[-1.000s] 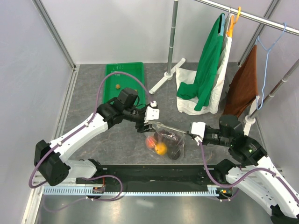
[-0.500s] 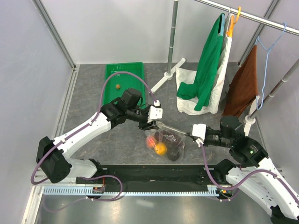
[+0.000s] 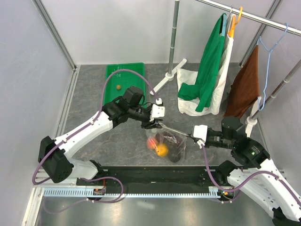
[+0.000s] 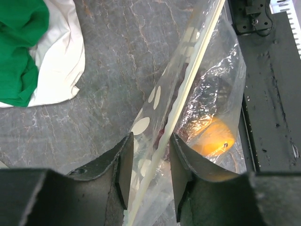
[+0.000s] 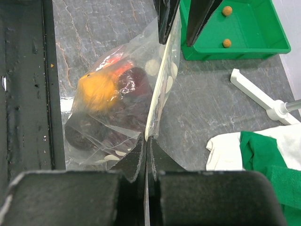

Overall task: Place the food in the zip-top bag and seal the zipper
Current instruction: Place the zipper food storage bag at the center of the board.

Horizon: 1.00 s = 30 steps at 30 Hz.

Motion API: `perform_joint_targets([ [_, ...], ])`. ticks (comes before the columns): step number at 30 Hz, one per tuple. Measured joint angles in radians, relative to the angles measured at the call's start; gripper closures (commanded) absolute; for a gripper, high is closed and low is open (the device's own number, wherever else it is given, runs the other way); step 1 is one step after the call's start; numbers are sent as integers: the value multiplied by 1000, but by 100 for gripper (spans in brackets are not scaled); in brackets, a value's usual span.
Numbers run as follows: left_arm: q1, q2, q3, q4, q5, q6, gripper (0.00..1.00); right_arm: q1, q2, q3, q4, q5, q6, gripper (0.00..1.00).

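Grey, stone-veined table [image 3: 122, 141] fills the overhead view, closed in by pale walls, with a black strip [image 3: 155, 175] along its near edge. A green tray [image 3: 113, 70] lies at the far left, and a green and white garment [image 3: 207, 75] and a brown cloth [image 3: 247, 84] hang from a metal rack on the right. The zip-top bag [image 3: 176, 141] lies between the two arms near the black strip. The orange [image 3: 162, 150] and the peach [image 3: 151, 144] show through its film; the dark fruit beside them is too dim to name.

From the left wrist, the left gripper [image 4: 149, 174] stands partly open, a finger [image 4: 124, 169] on each side of the zipper [image 4: 188, 80], which runs between them as a thin white ridge. Whether either finger touches it I cannot tell. The bag's clear plastic is crinkled, glossy and dotted white.

From the right wrist, the right gripper [image 5: 146, 141] is pinched closed on the zipper's near end. The fruit sits bunched inside the bag to the left, and dark rounded shapes merge there. Two small brown balls [image 5: 226, 43] rest in the tray, which the frame cuts off.
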Motion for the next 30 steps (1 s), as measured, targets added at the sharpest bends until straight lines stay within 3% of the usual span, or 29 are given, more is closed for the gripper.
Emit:
perform_joint_targets([
  [3,0,17,2,-3,-4,0,62,0,0,0,0,1,0,100],
  [6,0,31,2,-16,-4,1,71,0,0,0,0,1,1,100],
  [8,0,34,2,-30,-2,1,96,0,0,0,0,1,7,100],
  [9,0,34,2,-37,2,1,98,0,0,0,1,1,11,98],
  [11,0,36,8,-54,6,-1,98,0,1,0,8,3,28,83],
  [12,0,42,19,-64,7,-2,98,0,1,0,13,9,50,60],
  [16,8,81,92,-102,-2,-26,98,0,26,8,45,35,181,6],
  [17,11,91,115,-108,-6,-31,98,0,40,15,54,43,228,2],
  [25,50,227,343,-124,-69,-16,98,0,74,84,188,221,589,2],
  [30,66,316,437,-119,-125,44,98,-1,89,180,252,329,729,2],
])
